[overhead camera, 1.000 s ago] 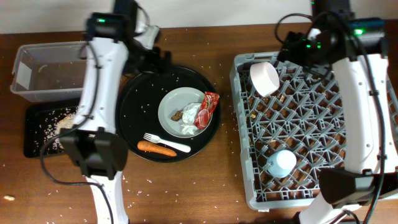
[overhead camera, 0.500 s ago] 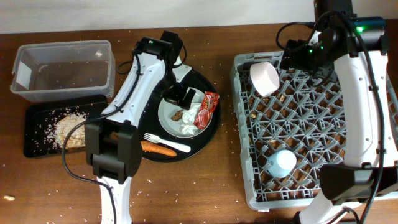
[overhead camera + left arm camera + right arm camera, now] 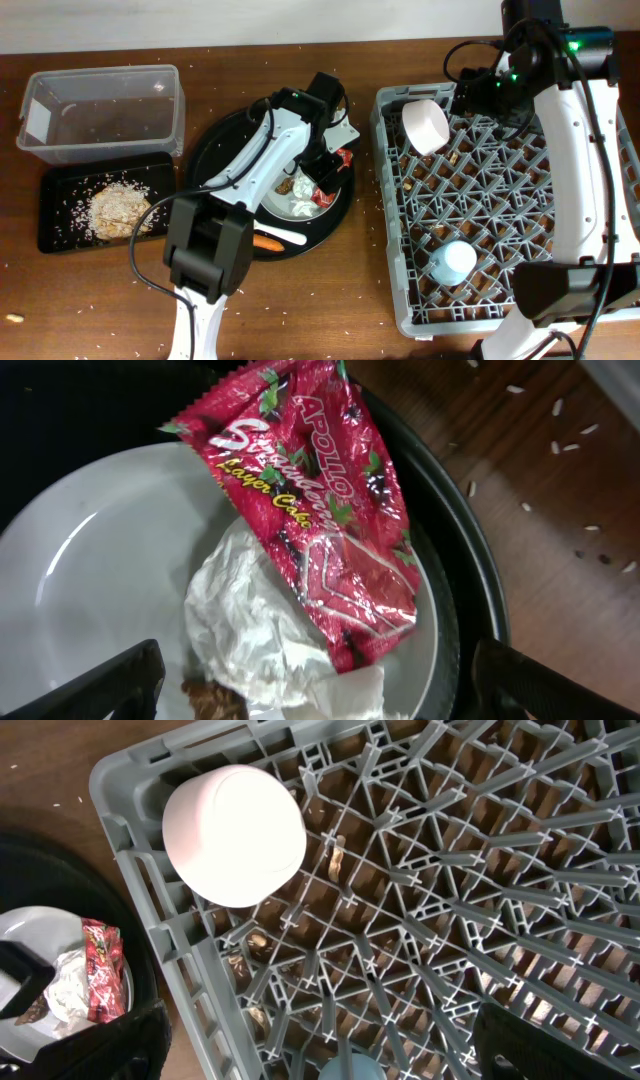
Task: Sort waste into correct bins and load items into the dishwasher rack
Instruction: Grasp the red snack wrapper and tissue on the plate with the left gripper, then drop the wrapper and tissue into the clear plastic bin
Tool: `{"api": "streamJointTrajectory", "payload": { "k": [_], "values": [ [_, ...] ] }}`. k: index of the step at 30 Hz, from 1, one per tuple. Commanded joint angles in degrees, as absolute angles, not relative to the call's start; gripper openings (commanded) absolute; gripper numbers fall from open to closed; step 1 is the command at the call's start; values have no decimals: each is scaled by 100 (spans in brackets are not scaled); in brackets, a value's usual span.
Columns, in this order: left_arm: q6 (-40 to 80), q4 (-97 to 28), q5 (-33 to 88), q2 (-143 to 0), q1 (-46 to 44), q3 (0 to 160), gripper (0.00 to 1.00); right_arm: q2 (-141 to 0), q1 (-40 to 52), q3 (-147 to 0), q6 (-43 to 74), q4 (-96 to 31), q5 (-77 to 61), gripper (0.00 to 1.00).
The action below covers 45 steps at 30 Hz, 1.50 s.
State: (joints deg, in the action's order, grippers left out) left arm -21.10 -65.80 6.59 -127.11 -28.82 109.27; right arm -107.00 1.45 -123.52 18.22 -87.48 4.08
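Red shiny wrapper (image 3: 320, 530) lies just ahead of my left pincer (image 3: 315, 670), draped over the white tissue (image 3: 250, 630) on the plate (image 3: 90, 560); my fingers (image 3: 110, 685) stand spread wide, gripping nothing.

A robotics lab bench staged as a kitchen clean-up station is indicated, rather than a lived-in home. A white, cabled left arm (image 3: 265, 165) and right arm (image 3: 585, 150) are mounted at a brown wooden table (image 3: 300, 320) against a plain pale wall (image 3: 350, 20). A grey dishwasher rack (image 3: 500, 190), a clear plastic box (image 3: 100, 72) and a shallow black tray (image 3: 55, 215) are laid out on it.
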Motion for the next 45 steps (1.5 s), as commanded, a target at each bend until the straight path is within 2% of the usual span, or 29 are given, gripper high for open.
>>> {"api": "streamJointTrajectory", "payload": {
  "k": [1,7,9,16,18,21,22,28,32,36,40,45],
  "values": [
    [-2145,-6521,591,-13113,-2862,10884,93,-10722,104,-12315,1820,-8779,521,95],
    [-1562,-6298,591,-13159,-2860,10879,90,-10722,106,-12315,1820,-8788,521,95],
    [-1398,-6285,519,-13170,-2836,10879,83,-10722,106,-12315,1820,-8790,521,95],
    [-1243,-6278,419,-13522,-2757,10879,81,-10722,104,-12315,1820,-8788,521,95],
    [-1243,-6278,401,-13522,-2757,10879,52,-10722,104,-12315,1820,-8788,521,95],
    [-1243,-6281,401,-13522,-2757,10879,23,-10722,104,-12315,1820,-8788,521,95],
    [-1243,-6283,397,-13522,-2757,10879,1,-10722,106,-12315,1820,-8788,523,95],
    [-1240,-6707,403,-13509,-2757,11347,1,-10722,104,-12315,1820,-8788,526,95],
    [-1219,-7498,408,-13509,-2716,12589,1,-10722,104,-12315,1820,-8788,523,95],
    [-930,-8274,526,-13509,-2244,14099,1,-10722,104,-12315,1820,-8788,521,95],
    [-554,-8490,513,-13506,-1243,15240,1,-10722,104,-12315,1820,-8788,523,95],
    [78,-7697,508,-13511,292,15340,1,-10722,106,-12315,1822,-8788,521,95]
  ]
}}
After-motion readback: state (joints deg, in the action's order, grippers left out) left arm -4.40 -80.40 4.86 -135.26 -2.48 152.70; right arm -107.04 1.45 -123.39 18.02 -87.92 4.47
